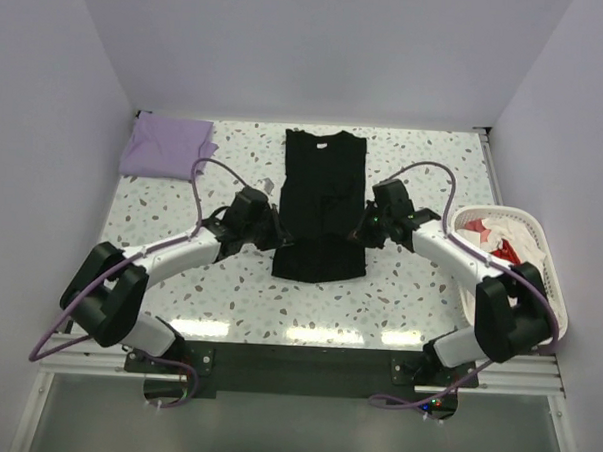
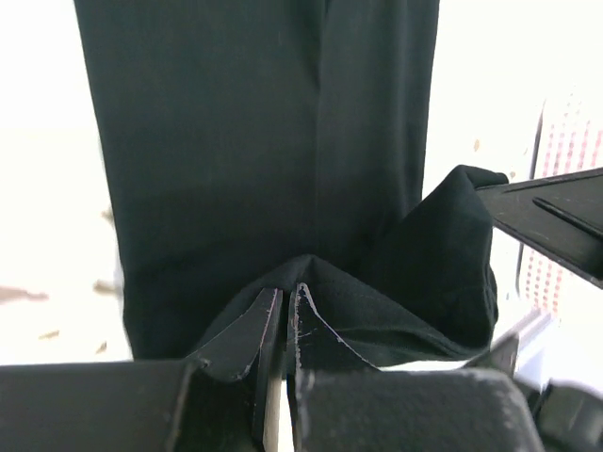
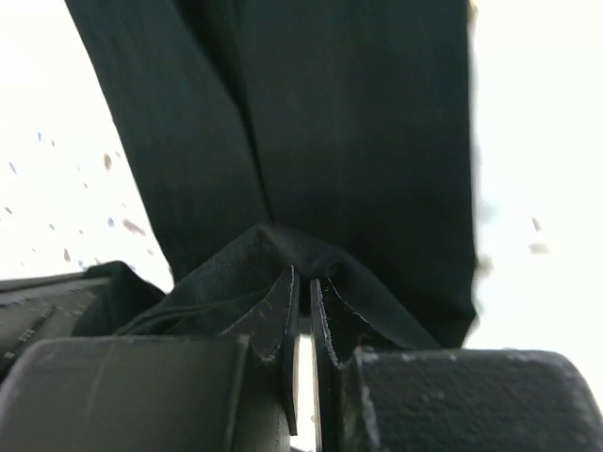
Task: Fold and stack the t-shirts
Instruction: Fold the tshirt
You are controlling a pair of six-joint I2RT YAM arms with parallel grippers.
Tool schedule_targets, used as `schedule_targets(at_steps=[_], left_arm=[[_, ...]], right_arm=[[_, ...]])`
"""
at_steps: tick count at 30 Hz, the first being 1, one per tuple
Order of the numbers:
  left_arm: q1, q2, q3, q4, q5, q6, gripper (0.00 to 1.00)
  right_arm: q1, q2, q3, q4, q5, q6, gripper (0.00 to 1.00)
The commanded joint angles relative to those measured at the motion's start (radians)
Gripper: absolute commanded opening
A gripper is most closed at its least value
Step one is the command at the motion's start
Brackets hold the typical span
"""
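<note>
L gripper (image 2: 285, 303), R gripper (image 3: 303, 282): both clamped narrow on black t-shirt (image 1: 321, 187), lower side edges, cloth tented at jaws. Shirt lies between your grippers, mid table (image 1: 409, 291), narrow strip, long axis near-far, collar far. Neither arm nearer. Next fold prob. hem toward collar. Lavender t-shirt (image 1: 167, 146): folded, far-left corner.

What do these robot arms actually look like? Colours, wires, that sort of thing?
The left arm and right arm look alike: smooth white tube sections linked by chunky, rounded black joints. A thin lilac cable loops along each one. The left tool and right tool are black, and each ends in two flat, thin black fingers.
</note>
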Motion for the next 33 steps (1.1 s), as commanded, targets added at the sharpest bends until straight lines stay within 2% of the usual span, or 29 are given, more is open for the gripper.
schedule_targets(at_steps=[1, 9, 20, 30, 33], left_arm=[[0.034, 0.058, 0.073, 0.125, -0.042, -0.016, 0.00], [0.097, 0.211, 0.190, 0.158, -0.031, -0.008, 0.00], [0.156, 0.366, 0.363, 0.106, -0.044, 0.003, 0.00], [0.224, 0.469, 0.425, 0.110, -0.013, 0.038, 0.00], [0.241, 0.495, 0.434, 0.142, 0.031, 0.055, 0.04]], right_arm=[[-0.033, 0.084, 0.104, 0.095, 0.033, -0.030, 0.00], [-0.098, 0.224, 0.208, 0.142, 0.008, -0.042, 0.00], [-0.175, 0.356, 0.319, 0.170, -0.052, -0.048, 0.00], [-0.214, 0.457, 0.405, 0.179, -0.111, -0.051, 0.00], [-0.225, 0.475, 0.412, 0.196, -0.130, -0.053, 0.02]])
